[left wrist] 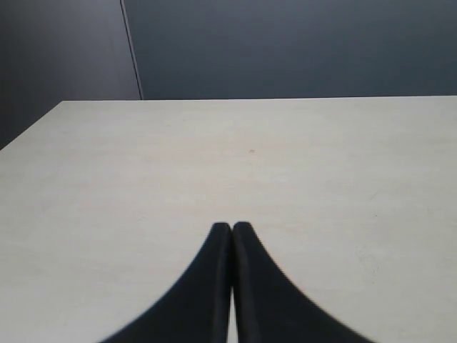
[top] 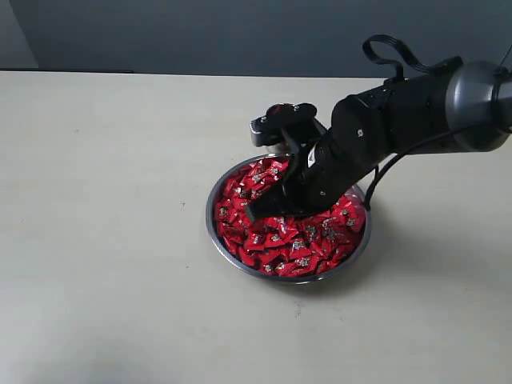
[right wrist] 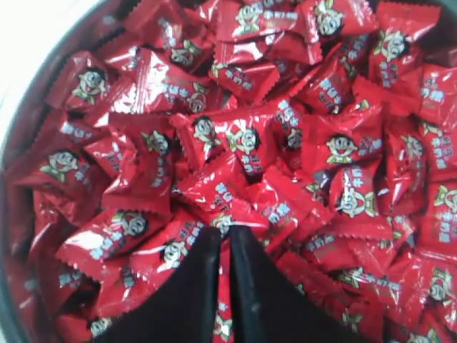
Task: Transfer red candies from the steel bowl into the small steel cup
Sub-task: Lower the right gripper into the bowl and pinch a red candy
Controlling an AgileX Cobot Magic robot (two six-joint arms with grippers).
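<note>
The steel bowl (top: 210,220) sits right of the table's middle, heaped with red candies (top: 280,240). My right gripper (top: 254,214) reaches down from the right, its tips low over the left part of the heap. In the right wrist view the red candies (right wrist: 243,136) fill the picture, with the bowl's wall (right wrist: 43,68) at one edge. The right gripper (right wrist: 224,230) has its jaws a narrow slit apart, and red wrapper shows through the gap from the pile below. The left gripper (left wrist: 232,225) is shut and empty over bare table. The small steel cup is partly hidden behind the right gripper.
The pale table (top: 104,208) stretches wide to the left of and in front of the bowl. A dark wall (top: 200,32) runs behind the table's far edge. The right arm (top: 400,120) and its cable hang over the bowl's back right.
</note>
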